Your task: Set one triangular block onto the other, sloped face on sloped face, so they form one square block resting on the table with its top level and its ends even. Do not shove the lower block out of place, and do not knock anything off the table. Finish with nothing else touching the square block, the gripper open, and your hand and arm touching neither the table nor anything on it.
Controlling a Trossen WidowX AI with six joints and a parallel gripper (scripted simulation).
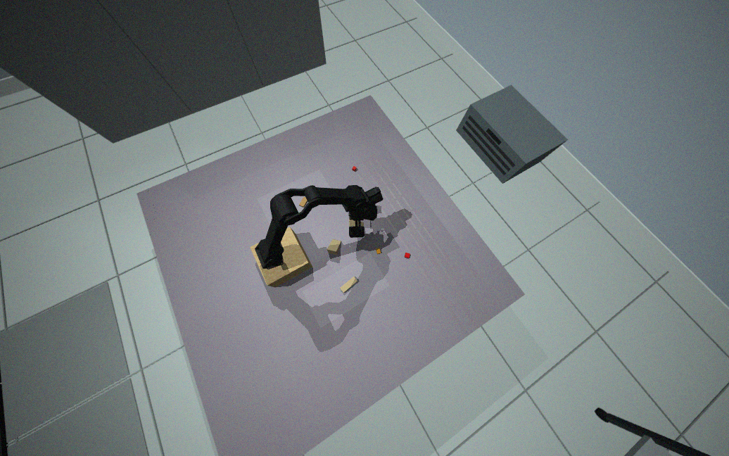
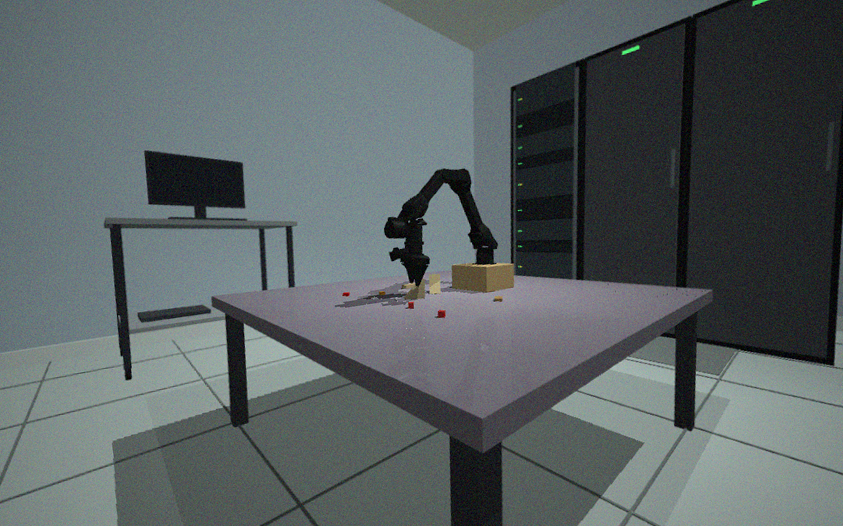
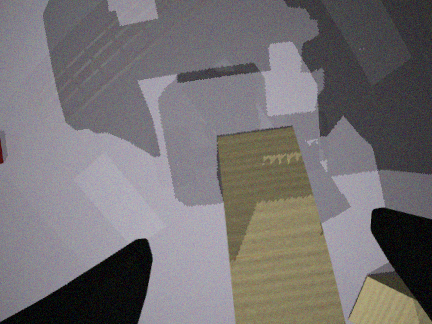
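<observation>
One triangular block (image 1: 352, 223) (image 2: 415, 293) (image 3: 280, 235) lies on the table (image 1: 257, 365) (image 2: 529, 351), its long wooden face upward in the wrist view. My gripper (image 1: 359, 231) (image 2: 417, 282) (image 3: 260, 236) is open and empty. It points down close above this block, one finger on each side of it with gaps in the wrist view. Whether a finger touches it cannot be told. The other triangular block (image 1: 334, 247) (image 2: 434, 283) (image 3: 382, 300) stands apart, nearer the arm's base, partly behind the right finger in the wrist view. In the top view the hand hides most of the first block.
A flat wooden block (image 1: 348, 285) lies off to one side. Small red cubes (image 1: 354, 168) (image 1: 407, 255) (image 2: 441, 314) and an orange piece (image 1: 378, 250) (image 2: 381, 293) lie around. Another small piece (image 1: 303, 202) (image 2: 498, 299) lies behind the forearm in the top view. The arm stands on a wooden base (image 1: 290, 257) (image 2: 482, 277).
</observation>
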